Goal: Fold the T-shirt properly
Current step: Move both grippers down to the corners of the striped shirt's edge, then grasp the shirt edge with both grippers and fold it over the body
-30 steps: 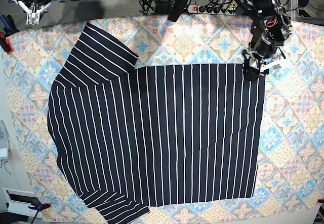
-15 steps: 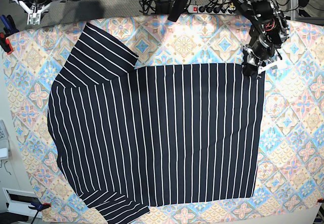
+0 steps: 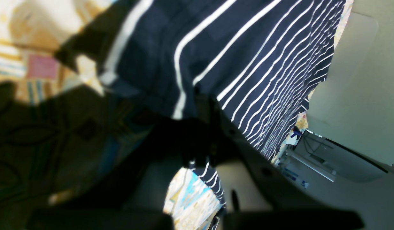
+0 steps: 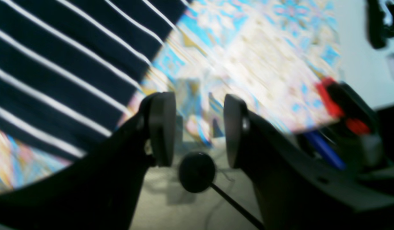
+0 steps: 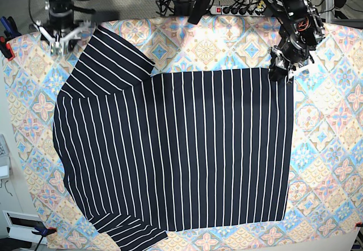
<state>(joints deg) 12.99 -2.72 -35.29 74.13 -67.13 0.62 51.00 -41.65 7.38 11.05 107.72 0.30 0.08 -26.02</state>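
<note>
The black T-shirt (image 5: pixel 176 149) with white pinstripes lies spread flat on the table, its sleeves at the left. My left gripper (image 5: pixel 279 71) is at the shirt's far right corner and shut on the cloth there. In the left wrist view the dark jaws (image 3: pixel 201 127) pinch the striped cloth (image 3: pixel 248 57). My right gripper (image 5: pixel 59 38) is open and empty above the table's far left corner, just beside the far sleeve (image 5: pixel 113 58). In the right wrist view its fingers (image 4: pixel 161 127) stand apart, with the sleeve's edge (image 4: pixel 56 64) to their left.
The pastel diamond-patterned tablecloth (image 5: pixel 329 149) covers the table. A red clamp (image 5: pixel 5 47) grips the far left edge and also shows in the right wrist view (image 4: pixel 334 95). A power strip (image 5: pixel 238 10) and cables lie left of the table.
My right arm has moved right and inward over the far left corner. My left gripper has moved slightly back and left and shut on the shirt's corner.
</note>
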